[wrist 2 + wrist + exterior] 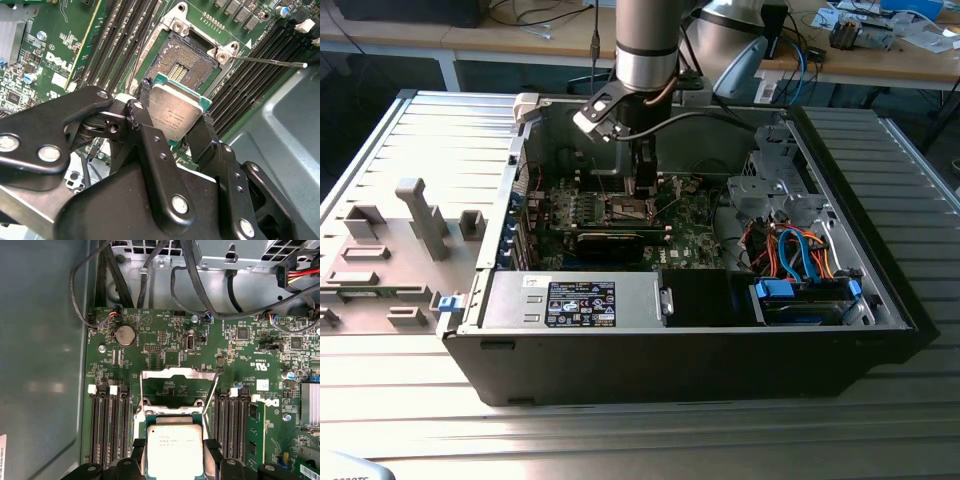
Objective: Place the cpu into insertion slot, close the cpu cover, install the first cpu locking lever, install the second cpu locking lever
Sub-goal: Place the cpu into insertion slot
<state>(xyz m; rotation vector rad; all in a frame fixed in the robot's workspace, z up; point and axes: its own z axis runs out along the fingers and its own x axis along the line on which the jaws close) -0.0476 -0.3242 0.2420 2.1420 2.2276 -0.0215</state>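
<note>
One arm (647,45): in the exterior view it reaches down into the open computer case (700,370) from 12 o'clock.
Gripper (642,190), exterior view: low over the motherboard (690,225), at 11 o'clock from the case centre.
Insertion slot (630,208), exterior view: directly under the gripper.
Power supply (575,300): at 7 o'clock in the case.
Drive bay (800,300): at 4 o'clock, with blue and orange cables.
Grey fixtures (420,215): on the table (620,440), at 9 o'clock from the case.
Gripper (172,107), second wrist view: clenched on the cpu (175,112); one black finger (145,120) presses each opposite edge.
Cpu position, second wrist view: lifted off the board, just beside the insertion slot (182,60), not seated.
Slot state: contact field exposed.
Locking lever (270,62): thin rod, sticking out from the slot corner.
Cpu (172,450), first wrist view: silvery face towards the camera, between the fingers (210,447).
Cpu cover (177,372), first wrist view: swung open, clear of the slot.
Memory slots (107,425): flank the slot on both sides.
Coin cell (125,335): on the board beyond the cover.
</note>
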